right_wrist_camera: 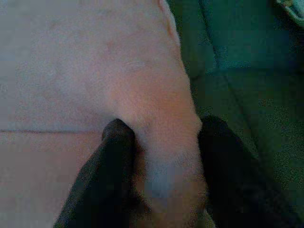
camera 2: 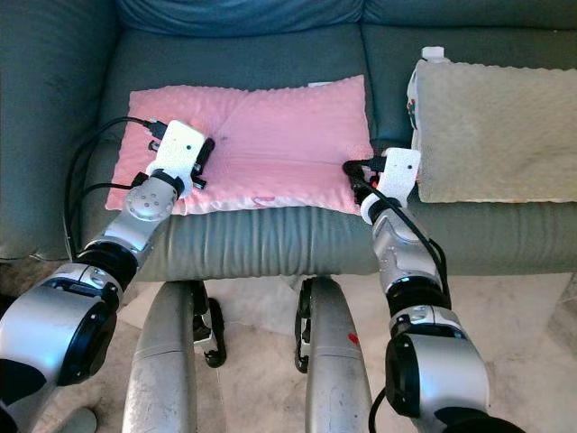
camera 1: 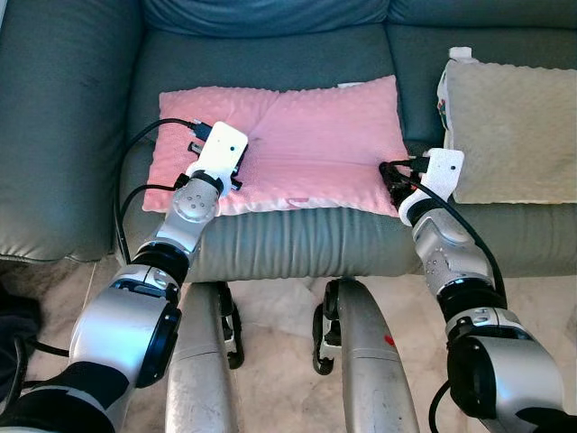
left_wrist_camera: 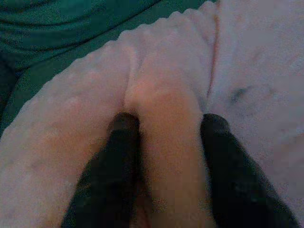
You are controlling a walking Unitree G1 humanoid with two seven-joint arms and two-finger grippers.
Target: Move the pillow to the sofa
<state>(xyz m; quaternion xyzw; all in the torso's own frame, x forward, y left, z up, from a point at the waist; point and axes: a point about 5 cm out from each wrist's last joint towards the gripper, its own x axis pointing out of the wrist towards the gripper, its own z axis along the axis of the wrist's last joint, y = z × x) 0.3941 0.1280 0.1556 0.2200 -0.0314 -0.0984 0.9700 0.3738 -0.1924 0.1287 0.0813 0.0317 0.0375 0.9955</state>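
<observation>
- Left eye view: the pink pillow (camera 1: 297, 144) lies flat on the seat of the grey-green sofa (camera 1: 270, 239), its near edge along the seat's front. The left gripper (camera 1: 242, 155) rests on the pillow's left part, and the right gripper (camera 1: 393, 176) sits at the pillow's near right corner. A beige cushion (camera 1: 514, 131) lies on the next seat, close to that corner.
- Right eye view: the same layout (pillow between both arms, robot's legs on the pale floor (camera 2: 252, 316) below).
- Left wrist view: the two black fingers (left_wrist_camera: 116, 161) pinch a raised fold of pink fabric between them.
- Right wrist view: the fingers (right_wrist_camera: 107, 166) clamp the pillow's corner, green sofa beside it.
</observation>
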